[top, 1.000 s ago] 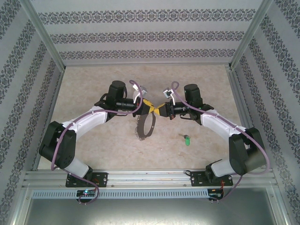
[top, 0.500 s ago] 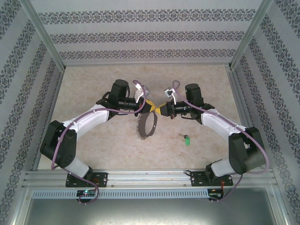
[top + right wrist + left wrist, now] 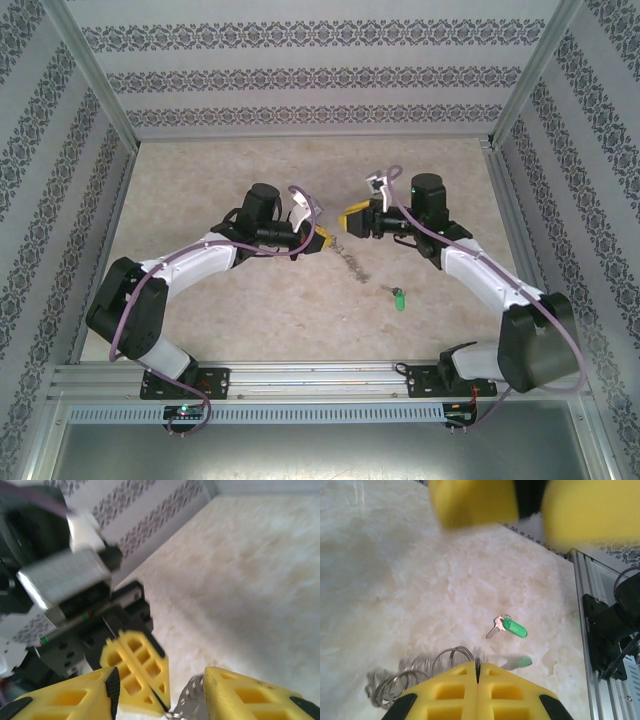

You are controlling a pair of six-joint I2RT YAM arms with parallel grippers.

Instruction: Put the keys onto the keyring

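The keyring [image 3: 350,258], a thin grey wire hoop with a beaded fringe, hangs edge-on from my left gripper [image 3: 322,240]. In the left wrist view that gripper [image 3: 478,667] is shut on the keyring [image 3: 420,672], whose wire loops spread to the left of the tips. The keys [image 3: 397,297], a small metal key with a green tag, lie on the table to the right, apart from both grippers, and are also seen as the keys [image 3: 512,627]. My right gripper [image 3: 352,220] is open just right of the left fingertips. In its own view the right gripper [image 3: 160,700] straddles the left fingers [image 3: 137,675] and a bit of the keyring [image 3: 192,705].
A blurred green and silver shape [image 3: 517,662] shows beside my left fingertips. The marbled table [image 3: 200,180] is walled by patterned panels, with an aluminium rail [image 3: 320,380] along the near edge and a frame post [image 3: 585,610] to the right.
My right gripper has opened, let go of the ring and moved slightly towards the far side. The ring has swung from a flat hoop to edge-on, held by the left gripper alone.
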